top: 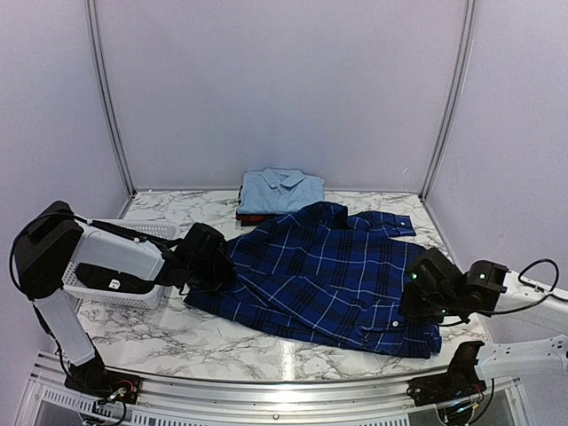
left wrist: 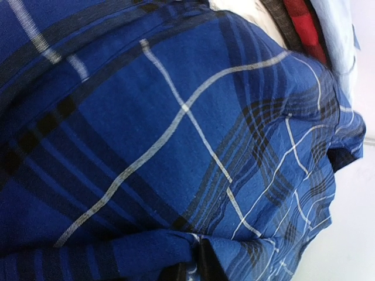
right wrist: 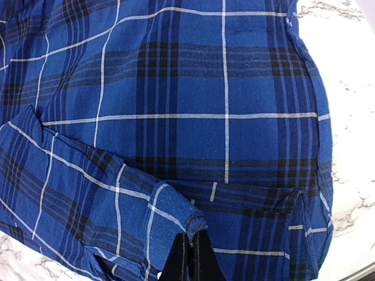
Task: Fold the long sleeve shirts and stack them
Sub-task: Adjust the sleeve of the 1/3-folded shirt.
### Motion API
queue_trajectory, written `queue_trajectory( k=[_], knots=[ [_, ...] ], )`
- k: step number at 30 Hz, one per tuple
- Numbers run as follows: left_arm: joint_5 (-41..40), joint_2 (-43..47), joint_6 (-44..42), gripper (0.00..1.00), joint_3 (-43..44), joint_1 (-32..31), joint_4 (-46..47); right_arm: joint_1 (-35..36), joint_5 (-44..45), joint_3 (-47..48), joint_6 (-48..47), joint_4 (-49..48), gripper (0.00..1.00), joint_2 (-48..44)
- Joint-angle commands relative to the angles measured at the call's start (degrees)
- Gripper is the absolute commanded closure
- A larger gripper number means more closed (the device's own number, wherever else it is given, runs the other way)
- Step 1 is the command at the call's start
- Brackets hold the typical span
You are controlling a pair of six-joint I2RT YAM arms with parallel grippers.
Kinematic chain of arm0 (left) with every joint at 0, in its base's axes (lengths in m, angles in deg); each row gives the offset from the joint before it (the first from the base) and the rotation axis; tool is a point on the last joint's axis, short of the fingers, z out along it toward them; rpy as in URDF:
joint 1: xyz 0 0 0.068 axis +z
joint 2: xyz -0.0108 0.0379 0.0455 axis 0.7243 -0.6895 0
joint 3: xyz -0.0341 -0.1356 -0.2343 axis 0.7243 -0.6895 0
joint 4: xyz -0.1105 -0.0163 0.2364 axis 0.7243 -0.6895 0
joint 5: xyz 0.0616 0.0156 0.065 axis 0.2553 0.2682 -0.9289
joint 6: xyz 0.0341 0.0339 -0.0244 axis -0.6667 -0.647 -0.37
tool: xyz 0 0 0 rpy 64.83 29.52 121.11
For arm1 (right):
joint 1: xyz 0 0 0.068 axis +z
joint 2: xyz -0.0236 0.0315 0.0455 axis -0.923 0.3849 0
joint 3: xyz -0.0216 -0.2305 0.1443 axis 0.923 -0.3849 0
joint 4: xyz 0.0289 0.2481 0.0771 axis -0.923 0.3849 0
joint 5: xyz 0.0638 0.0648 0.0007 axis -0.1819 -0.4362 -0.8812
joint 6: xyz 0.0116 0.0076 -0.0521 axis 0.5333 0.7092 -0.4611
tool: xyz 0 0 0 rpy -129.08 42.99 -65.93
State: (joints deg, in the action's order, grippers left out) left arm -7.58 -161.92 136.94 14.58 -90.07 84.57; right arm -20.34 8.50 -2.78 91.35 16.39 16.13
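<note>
The navy blue plaid shirt [top: 319, 275] lies spread across the middle of the marble table, front side down and rumpled. My left gripper [top: 213, 266] sits at its left edge; in the left wrist view the left gripper [left wrist: 196, 257] is pinched together with a bunched fold of the navy shirt [left wrist: 176, 117] between its tips. My right gripper [top: 417, 297] is held above the shirt's right part; in the right wrist view the right gripper [right wrist: 191, 240] is shut on a folded hem of the navy cloth [right wrist: 222, 88]. Behind, the folded light blue shirt [top: 280, 191] lies on the red-and-black plaid shirt [top: 253, 217].
A white slotted basket [top: 146, 229] stands at the left, partly under my left arm. The marble tabletop [top: 177, 337] shows in front of the shirt. Pale walls with metal posts close in the back and both sides.
</note>
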Motion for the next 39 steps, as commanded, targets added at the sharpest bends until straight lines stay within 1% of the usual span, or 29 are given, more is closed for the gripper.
queue_trajectory(
  k=[1, 3, 9, 15, 23, 24, 25, 26, 30, 35, 37, 39],
  knots=[
    [0.52, -0.30, -3.46, 0.94, 0.69, 0.67, -0.39, 0.17, 1.54, 2.68, -0.79, 1.63, 1.00, 0.27],
    [0.86, -0.30, -4.45, 1.00, 0.75, 0.77, -0.57, -0.02, 1.59, 2.82, -0.88, 2.11, 1.00, 0.39],
    [1.44, 0.25, -7.05, 1.00, 0.63, 0.77, -0.84, -0.82, 2.32, 4.16, -2.17, 3.65, 1.00, 1.85],
    [1.14, 1.16, -8.71, 1.00, 0.74, 0.77, -0.93, -3.22, 2.75, 5.70, -5.14, 4.83, 1.00, 4.06],
    [-1.47, 3.46, -11.48, 1.00, 1.76, 0.77, -4.15, -4.54, 4.79, 9.36, -7.93, 7.01, 1.00, 5.94],
    [-1.74, 3.40, -11.73, 0.98, 1.95, 0.77, -4.57, -4.62, 5.18, 9.85, -8.16, 7.46, 1.00, 6.25],
    [-1.93, 3.47, -11.76, 0.90, 2.03, 0.77, -4.97, -4.82, 5.55, 10.12, -8.44, 7.82, 1.00, 6.48],
    [-1.93, 3.42, -11.75, 0.86, 1.98, 0.77, -4.88, -4.96, 5.81, 10.31, -8.59, 8.19, 1.00, 6.75],
    [-1.88, 2.76, -12.50, 0.81, 2.26, 0.86, -4.98, -6.01, 6.32, 9.86, -9.55, 8.57, 1.00, 6.73],
    [-1.43, 1.56, -13.99, 0.65, 3.02, 1.21, -5.45, -6.29, 6.06, 9.91, -8.99, 8.53, 1.00, 7.40],
    [-1.60, 1.78, -14.30, 0.57, 2.86, 1.46, -5.52, -6.51, 6.25, 9.82, -8.46, 8.89, 1.00, 7.52],
    [-1.55, 1.94, -14.48, 0.54, 2.75, 1.83, -5.55, -6.88, 6.38, 9.70, -7.81, 9.09, 1.00, 7.42]
  ],
)
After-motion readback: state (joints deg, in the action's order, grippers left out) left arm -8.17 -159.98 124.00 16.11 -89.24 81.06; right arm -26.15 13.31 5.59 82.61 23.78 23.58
